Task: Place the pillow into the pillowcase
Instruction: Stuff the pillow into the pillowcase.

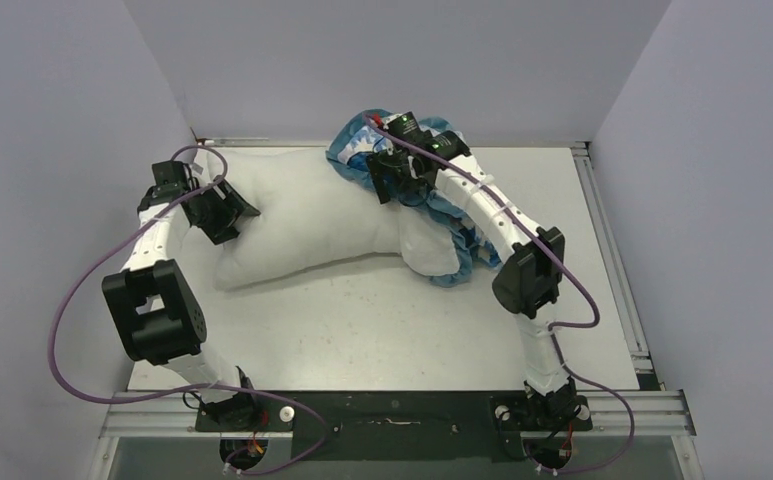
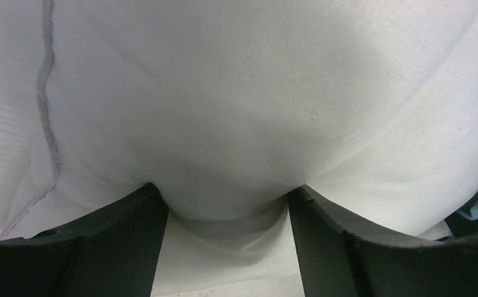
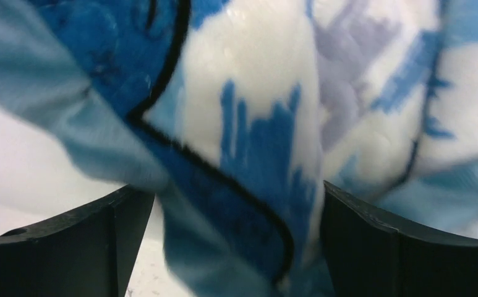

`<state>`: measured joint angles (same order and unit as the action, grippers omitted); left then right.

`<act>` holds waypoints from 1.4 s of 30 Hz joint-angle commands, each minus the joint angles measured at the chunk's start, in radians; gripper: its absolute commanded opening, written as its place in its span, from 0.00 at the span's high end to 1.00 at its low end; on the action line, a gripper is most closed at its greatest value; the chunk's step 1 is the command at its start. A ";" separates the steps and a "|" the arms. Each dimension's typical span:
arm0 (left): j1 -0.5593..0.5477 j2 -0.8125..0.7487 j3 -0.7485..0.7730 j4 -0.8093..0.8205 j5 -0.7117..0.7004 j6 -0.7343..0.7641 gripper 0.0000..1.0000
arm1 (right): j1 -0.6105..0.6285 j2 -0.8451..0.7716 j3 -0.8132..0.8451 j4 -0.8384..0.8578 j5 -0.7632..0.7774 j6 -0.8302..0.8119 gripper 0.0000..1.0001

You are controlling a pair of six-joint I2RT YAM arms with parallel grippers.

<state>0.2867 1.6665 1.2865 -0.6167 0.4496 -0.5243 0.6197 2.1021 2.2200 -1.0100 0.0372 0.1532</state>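
The white pillow (image 1: 312, 225) lies across the back of the table, and its right end sits under the bunched blue-patterned pillowcase (image 1: 357, 140). My left gripper (image 1: 230, 212) presses into the pillow's left end. In the left wrist view the pillow (image 2: 236, 93) bulges between the gripper's (image 2: 224, 189) two fingers and touches both. My right gripper (image 1: 387, 185) hangs over the pillowcase at the back. In the right wrist view the jaws of that gripper (image 3: 239, 192) stand wide, with a fold of pillowcase (image 3: 255, 124) hanging loose between them.
The blue ruffled edge (image 1: 462, 260) trails under the right forearm. Grey walls close in the table on the left, back and right. A metal rail (image 1: 602, 230) runs along the right edge. Purple cables loop off both arms.
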 commanded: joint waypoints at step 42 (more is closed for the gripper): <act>-0.305 -0.237 -0.135 -0.199 0.147 -0.029 0.08 | -0.213 -0.088 -0.057 0.069 -0.472 0.139 0.15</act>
<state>-0.0002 1.4185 1.1675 -0.7612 0.4347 -0.6270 0.3862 2.0979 2.1601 -0.8299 -0.5659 0.4065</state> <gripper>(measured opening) 0.915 0.728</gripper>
